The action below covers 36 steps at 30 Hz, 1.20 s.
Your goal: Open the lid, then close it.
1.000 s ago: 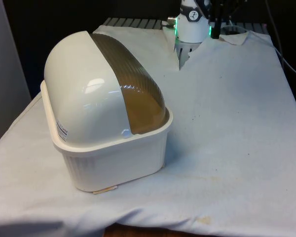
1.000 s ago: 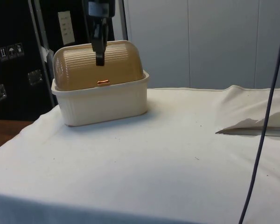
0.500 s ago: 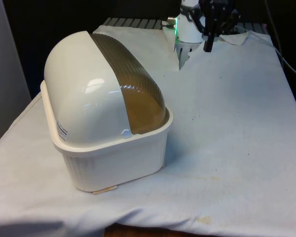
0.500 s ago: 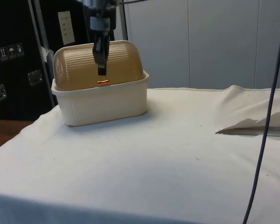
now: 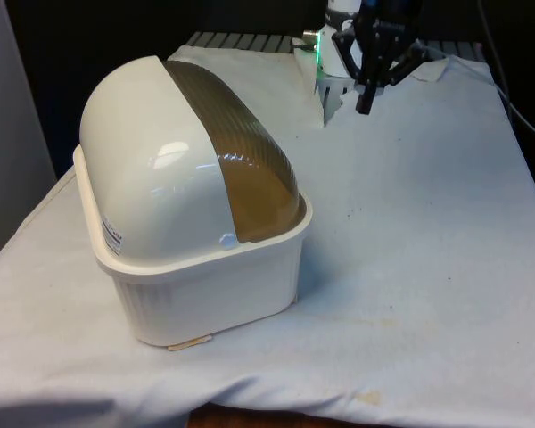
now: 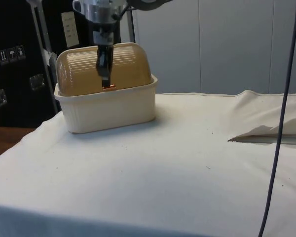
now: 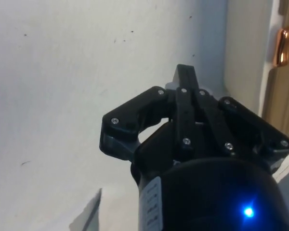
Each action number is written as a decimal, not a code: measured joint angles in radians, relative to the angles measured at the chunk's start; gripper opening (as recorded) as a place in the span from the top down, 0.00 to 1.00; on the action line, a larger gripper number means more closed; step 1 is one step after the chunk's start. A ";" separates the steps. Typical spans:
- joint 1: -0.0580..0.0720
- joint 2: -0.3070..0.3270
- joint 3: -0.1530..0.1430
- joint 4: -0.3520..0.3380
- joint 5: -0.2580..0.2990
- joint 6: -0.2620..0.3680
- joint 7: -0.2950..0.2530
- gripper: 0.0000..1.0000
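My gripper (image 7: 185, 77) hangs above the cloth (image 5: 410, 223), fingers together, holding nothing. Bread box (image 5: 196, 267) at the front view's 9 o'clock, lid (image 6: 123, 66) down. Side view shows its copper handle (image 6: 109, 87); front view hides it.

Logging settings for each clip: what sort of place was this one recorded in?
Probably a lab or test room: a bread box on a cloth-covered table, a robot gripper, dark cabinets behind.

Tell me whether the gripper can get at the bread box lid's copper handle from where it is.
Probably yes. The gripper hangs in front of the closed brown lid, near the copper handle, with bare white cloth below and nothing between them.
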 measured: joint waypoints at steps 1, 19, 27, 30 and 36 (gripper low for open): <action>0.000 0.005 0.000 0.003 -0.010 0.000 0.006 1.00; 0.000 0.030 -0.013 0.020 -0.174 -0.016 0.098 1.00; 0.001 0.030 -0.013 0.025 -0.246 -0.043 0.141 1.00; 0.001 0.030 -0.012 0.025 -0.285 -0.050 0.169 1.00; 0.001 0.033 -0.011 0.026 -0.339 -0.062 0.210 1.00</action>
